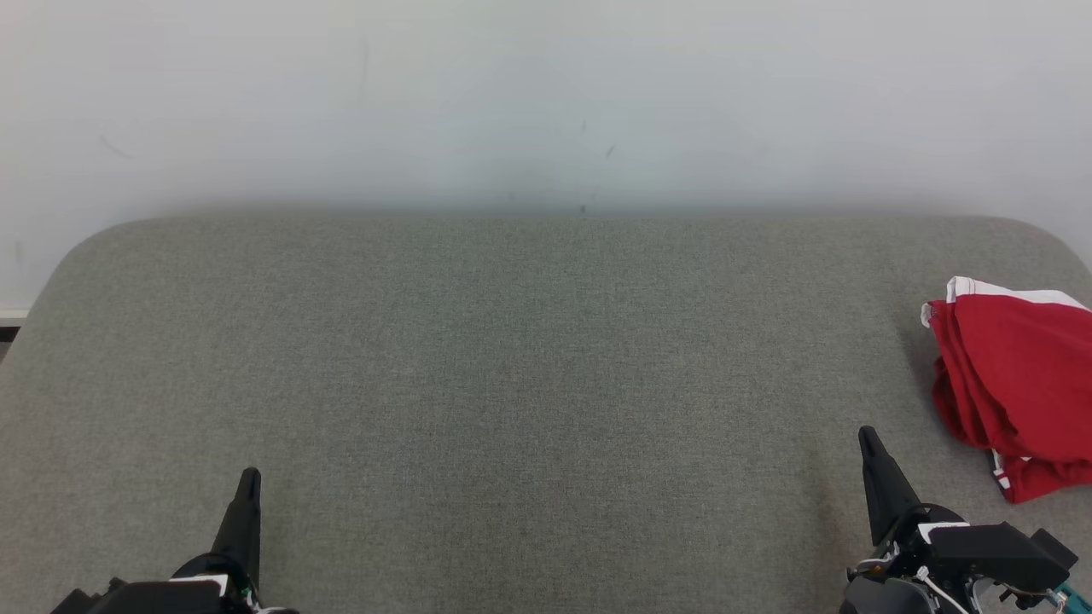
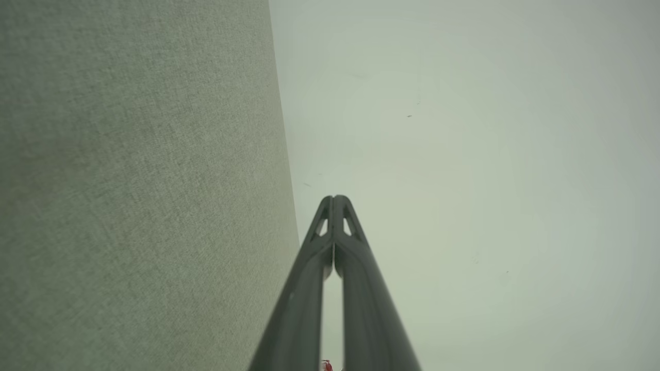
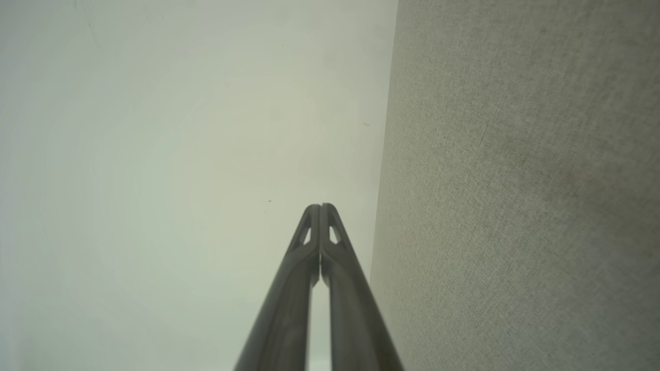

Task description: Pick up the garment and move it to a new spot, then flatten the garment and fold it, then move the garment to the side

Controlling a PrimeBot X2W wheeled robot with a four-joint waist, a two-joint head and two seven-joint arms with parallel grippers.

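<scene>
Left end effector [image 1: 247, 488] and right end effector [image 1: 872, 452], both closed tip to tip on nothing, sit over the near edge of the grey fabric-covered surface [image 1: 512, 358]. The red garment with white trim [image 1: 1015, 384] lies bunched in loose layers at the right edge, apart from both. It is judged light, limp and prone to drag on the cloth covering, so a pinch at the white-banded hem or an outer corner suits best. Only bare fabric separates it from the right end effector, and a pale wall [image 1: 546, 102] rises behind the far edge.

Red garment [image 1: 1015, 384] far R, L claw [image 1: 249, 479], R claw [image 1: 868, 440]
</scene>
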